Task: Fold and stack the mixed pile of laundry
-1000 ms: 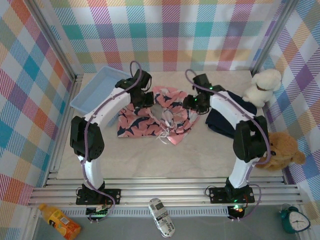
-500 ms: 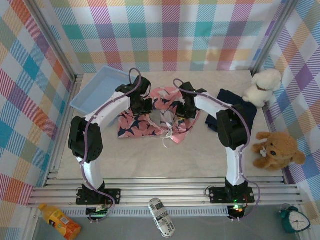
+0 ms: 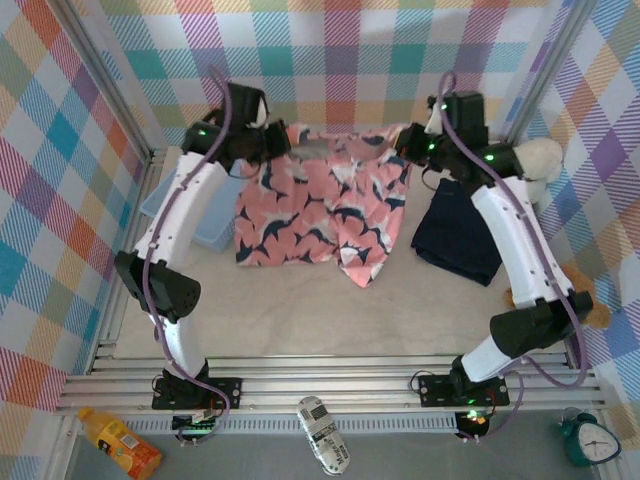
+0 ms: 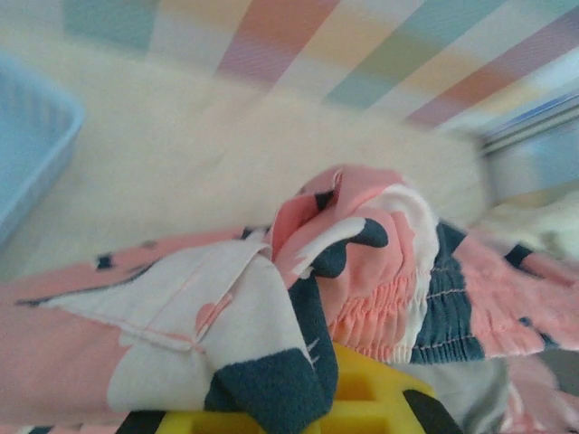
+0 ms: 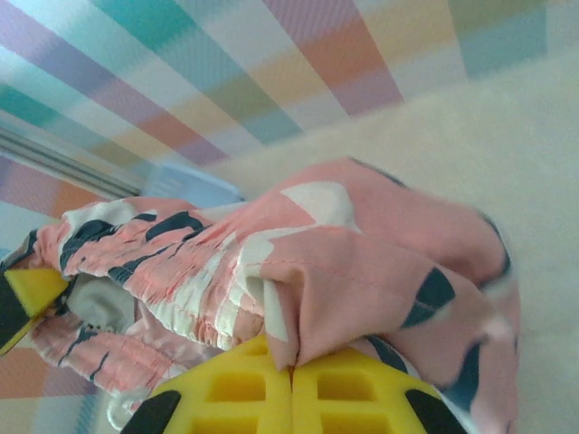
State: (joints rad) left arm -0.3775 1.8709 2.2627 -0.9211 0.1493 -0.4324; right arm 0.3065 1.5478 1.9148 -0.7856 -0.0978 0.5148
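The pink garment (image 3: 325,205) with navy-and-white print hangs stretched between both grippers, held up near the back wall, its lower edge resting on the table. My left gripper (image 3: 268,140) is shut on its left top corner. My right gripper (image 3: 408,140) is shut on the right top corner. In the left wrist view the yellow pads (image 4: 380,398) pinch a fold of printed cloth (image 4: 362,244). In the right wrist view the right gripper (image 5: 291,380) clamps a pink fold (image 5: 362,271). The dark navy T-shirt (image 3: 460,235) lies folded at the right, beneath the right arm.
A light blue basket (image 3: 205,215) sits at the left, partly behind the left arm, and shows in the left wrist view (image 4: 27,154). A white plush toy (image 3: 535,160) sits at the back right, a brown one (image 3: 590,310) at the right edge. Bare table (image 3: 330,320) lies in front.
The right gripper closed on the pink garment. Both arms then rose and swung back toward the wall, lifting the top of the garment off the table and spreading it out between them.
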